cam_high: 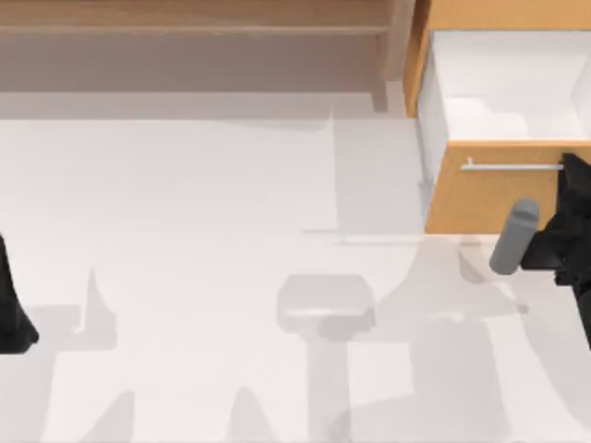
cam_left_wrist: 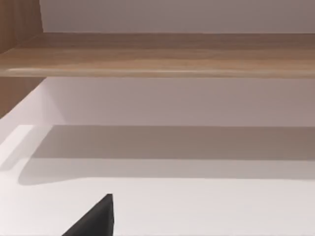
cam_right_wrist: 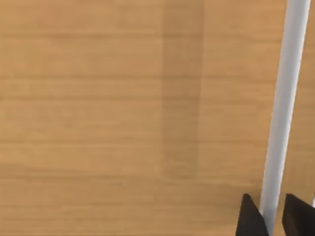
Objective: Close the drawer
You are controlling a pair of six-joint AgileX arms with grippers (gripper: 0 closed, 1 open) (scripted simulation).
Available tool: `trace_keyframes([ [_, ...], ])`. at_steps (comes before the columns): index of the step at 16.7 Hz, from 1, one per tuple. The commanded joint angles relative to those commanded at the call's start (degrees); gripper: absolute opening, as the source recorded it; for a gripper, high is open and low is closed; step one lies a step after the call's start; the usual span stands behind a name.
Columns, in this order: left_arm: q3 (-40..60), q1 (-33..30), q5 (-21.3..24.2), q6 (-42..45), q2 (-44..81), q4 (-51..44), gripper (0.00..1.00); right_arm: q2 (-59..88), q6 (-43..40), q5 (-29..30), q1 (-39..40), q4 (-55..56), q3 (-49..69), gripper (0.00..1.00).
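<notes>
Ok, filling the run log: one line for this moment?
drawer: open | right end effector: straddling handle | left arm: parked, table's left

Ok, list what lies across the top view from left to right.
Parked black left gripper at the left edge → long dull-brown wooden shelf unit along the back → open drawer with orange-tan wooden front → black right gripper at the thin silver bar handle's right end.

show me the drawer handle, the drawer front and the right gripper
drawer handle (cam_high: 512, 167), top view, middle of the silver bar
drawer front (cam_high: 480, 198), top view, bare wood below the bar
right gripper (cam_right_wrist: 269, 216), right wrist view, between the black fingertips astride the bar
</notes>
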Motion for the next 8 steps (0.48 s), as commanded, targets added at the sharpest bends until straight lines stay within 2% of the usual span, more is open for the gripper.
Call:
trace_keyframes([
  [8,0.0,0.0,0.0,0.0,0.0,0.0,1.00,0.0,0.0,0.0,0.0,0.0,0.0,0.00],
])
